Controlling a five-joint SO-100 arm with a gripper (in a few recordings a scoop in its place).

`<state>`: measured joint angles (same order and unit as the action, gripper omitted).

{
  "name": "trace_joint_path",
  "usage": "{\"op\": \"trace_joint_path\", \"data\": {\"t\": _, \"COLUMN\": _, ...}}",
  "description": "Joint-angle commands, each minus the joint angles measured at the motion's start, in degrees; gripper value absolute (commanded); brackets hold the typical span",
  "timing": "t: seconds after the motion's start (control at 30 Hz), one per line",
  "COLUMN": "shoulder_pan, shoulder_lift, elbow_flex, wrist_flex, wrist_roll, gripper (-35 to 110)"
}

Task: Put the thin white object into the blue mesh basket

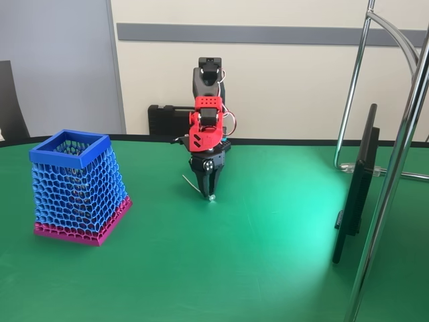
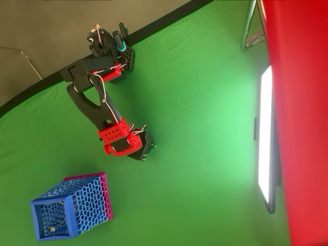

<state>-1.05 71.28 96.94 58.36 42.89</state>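
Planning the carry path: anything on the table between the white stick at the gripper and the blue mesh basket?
Nothing visible. In the fixed view the thin white stick sits at the gripper, tips down on the green table. The stretch of cloth leftward to the blue mesh basket is bare; its top is open.

Bright, sharp pictures; the lit screen [image 2: 265, 138] throws pale glare across the green table [image 1: 281, 221].

The arm [image 1: 208, 114] is built of black links with bright red printed housings at the wrist and near the base. Thin red and white cables loop beside the joints. The gripper [image 1: 209, 194] is black, with what look like small screws on its body.
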Motion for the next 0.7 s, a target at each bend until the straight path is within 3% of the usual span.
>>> {"op": "trace_joint_path", "data": {"t": 0.0, "shoulder_pan": -0.4, "shoulder_lift": 0.1, "elbow_flex": -2.1, "wrist_flex": 0.4, "wrist_roll": 0.4, "gripper": 12}}
{"op": "trace_joint_path", "data": {"t": 0.67, "shoulder_pan": 0.4, "shoulder_lift": -6.6, "elbow_flex": -10.5, "wrist_flex": 6.8, "wrist_roll": 0.6, "gripper": 11}}
